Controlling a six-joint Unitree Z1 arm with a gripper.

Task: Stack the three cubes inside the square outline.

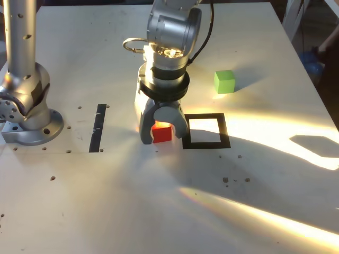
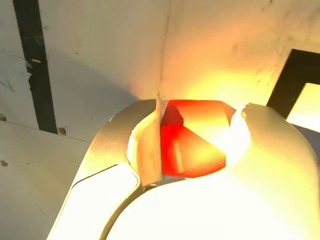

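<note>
Exterior view: grey two-fingered gripper clamped on small red cube, just left of black tape square outline; green cube well behind; straight black tape strip leftward. Wrist view — red cube between jaws, touching both.

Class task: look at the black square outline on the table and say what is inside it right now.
Inside the square outline only the pale table surface shows; no cube is in it. The red cube sits just outside its edge, between the claw jaws. The green cube lies apart, farther back.

Silver-grey arm with a black wrist ring, black cable and pale grey gripper (curved fingers).
</note>
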